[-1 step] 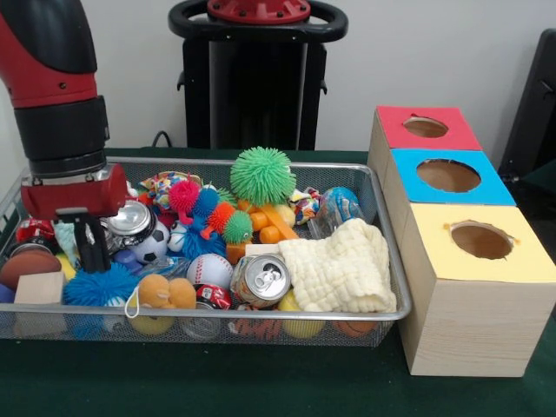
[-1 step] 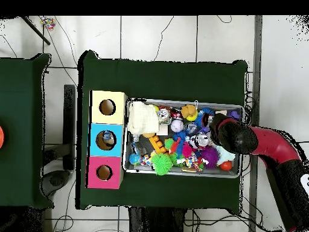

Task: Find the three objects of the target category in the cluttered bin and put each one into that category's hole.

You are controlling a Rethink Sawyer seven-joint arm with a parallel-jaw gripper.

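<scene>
We judge this to be the searching and picking step: the gripper point(image 1: 89, 246) is down inside the wire bin point(image 1: 382, 228), at the end farthest from the three boxes, and nothing has been lifted clear yet. The task does not say which category is wanted, so we cannot name the targets. Candidates near the gripper are a crushed silver can point(image 1: 130, 219) just beside it on the box side, with a small soccer ball point(image 1: 154, 244) touching that can. A second can point(image 1: 260, 280) lies by the bin's front wall, next to a baseball point(image 1: 209, 270) and a cream cloth point(image 1: 340, 269).

Only one dark finger point(image 1: 93, 243) shows plainly, pushed down among the toys beside the crushed can and above a blue spiky ball point(image 1: 95, 287). We cannot tell how wide the fingers stand, nor whether they hold anything.

The next move, as we see it, calls for a firm grip on one item, a straight lift clear of the clutter, then a carry across the bin to the red box point(image 1: 425, 128), blue box point(image 1: 448, 175) or yellow box point(image 1: 480, 241).
</scene>
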